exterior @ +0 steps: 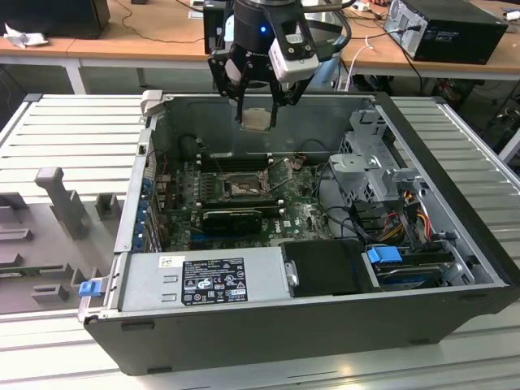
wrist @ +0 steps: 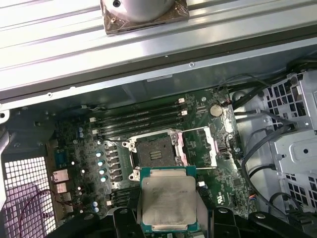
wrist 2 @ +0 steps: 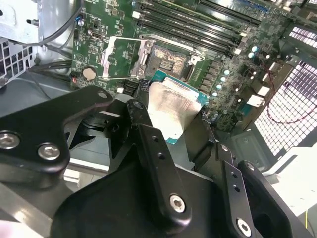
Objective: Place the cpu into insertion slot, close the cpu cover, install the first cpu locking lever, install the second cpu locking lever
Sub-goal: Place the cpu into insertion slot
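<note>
Now gripping the chip [exterior: 257, 122] by two opposite edges with the gripper [exterior: 258, 112], fingers closed only to chip width. Showing the chip's [wrist: 168, 201] silvery face in the first wrist view. Hanging well above the open computer case [exterior: 455, 244], near its far wall in the exterior view. Noting the socket [exterior: 241, 188] lying bare on the circuit board [exterior: 305, 215] below. Noting also the cover [wrist: 200, 146] swung open beside the socket [wrist: 155, 151], nothing blocking the way in. Reading the step in hand as bringing chip to socket. Doing it well probably means holding the chip flat and squaring its edges to the socket rim. Also means matching its orientation, lowering straight without sliding across the contacts, and staying off the memory slots [wrist: 138, 119] just beside the socket. Pose: wrist pointing downward, fingers roughly vertical, chip about level. Cannot tell whether the chip is centred over the socket.
</note>
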You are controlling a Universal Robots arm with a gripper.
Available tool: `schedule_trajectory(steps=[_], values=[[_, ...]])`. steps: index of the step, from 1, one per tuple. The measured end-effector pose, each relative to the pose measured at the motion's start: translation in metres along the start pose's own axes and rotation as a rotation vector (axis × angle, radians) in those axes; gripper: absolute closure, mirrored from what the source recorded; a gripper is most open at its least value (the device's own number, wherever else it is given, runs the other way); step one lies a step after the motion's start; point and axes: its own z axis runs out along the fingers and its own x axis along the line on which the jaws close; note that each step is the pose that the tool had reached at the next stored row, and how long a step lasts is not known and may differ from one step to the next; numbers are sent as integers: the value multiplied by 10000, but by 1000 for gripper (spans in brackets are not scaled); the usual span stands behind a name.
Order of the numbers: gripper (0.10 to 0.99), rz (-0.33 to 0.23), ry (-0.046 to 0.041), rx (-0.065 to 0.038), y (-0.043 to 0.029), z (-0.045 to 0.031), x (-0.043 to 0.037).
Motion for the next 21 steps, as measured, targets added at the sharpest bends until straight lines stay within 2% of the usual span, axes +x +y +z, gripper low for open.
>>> schedule_trajectory(steps=[21], values=[[557,981,-104,49,-1,7,0]])
